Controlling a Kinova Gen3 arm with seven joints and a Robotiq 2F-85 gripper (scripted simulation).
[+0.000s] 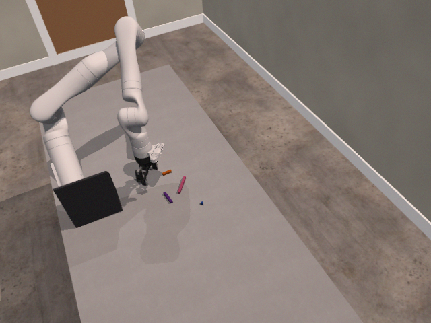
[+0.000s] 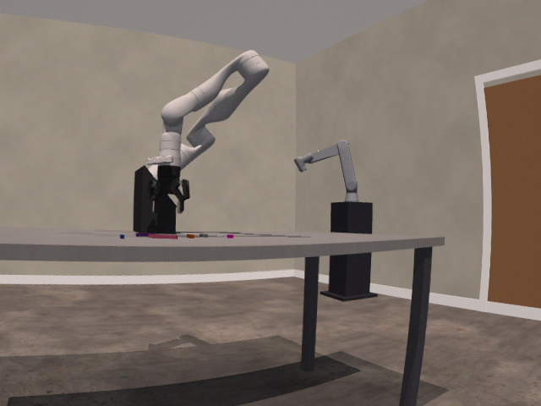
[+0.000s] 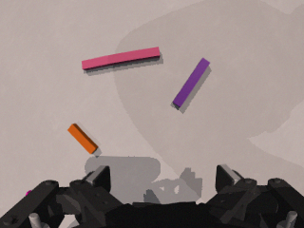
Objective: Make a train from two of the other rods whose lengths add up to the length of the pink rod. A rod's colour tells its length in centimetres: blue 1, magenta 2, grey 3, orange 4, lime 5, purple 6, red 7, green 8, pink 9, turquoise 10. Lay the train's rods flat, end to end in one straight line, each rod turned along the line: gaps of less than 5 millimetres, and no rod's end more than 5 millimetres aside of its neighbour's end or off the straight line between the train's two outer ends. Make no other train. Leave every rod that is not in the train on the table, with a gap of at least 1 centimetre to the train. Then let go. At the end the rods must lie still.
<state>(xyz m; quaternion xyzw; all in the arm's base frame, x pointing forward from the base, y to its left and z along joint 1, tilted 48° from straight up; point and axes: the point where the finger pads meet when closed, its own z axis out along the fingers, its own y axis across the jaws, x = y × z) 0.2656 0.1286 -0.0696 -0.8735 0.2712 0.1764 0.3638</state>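
A white robot arm (image 1: 130,69) hangs its gripper (image 1: 145,173) above a grey table (image 1: 209,243), its claw spread wide and holding nothing. From above, 4 rods lie apart from one another just beside it: an orange rod (image 1: 166,171) nearest the claw, a pink rod (image 1: 181,184), a purple rod (image 1: 168,197) and a small blue rod (image 1: 201,202) farthest out. The wrist camera shows 3 of the 4, with the pink rod (image 3: 121,59) and purple rod (image 3: 192,82) angled toward each other but not touching. The side view also picks up a grey rod (image 2: 203,234) and a magenta rod (image 2: 229,236) farther along the table, plus a second, smaller arm (image 2: 336,161) on a black pedestal (image 2: 351,218) behind it.
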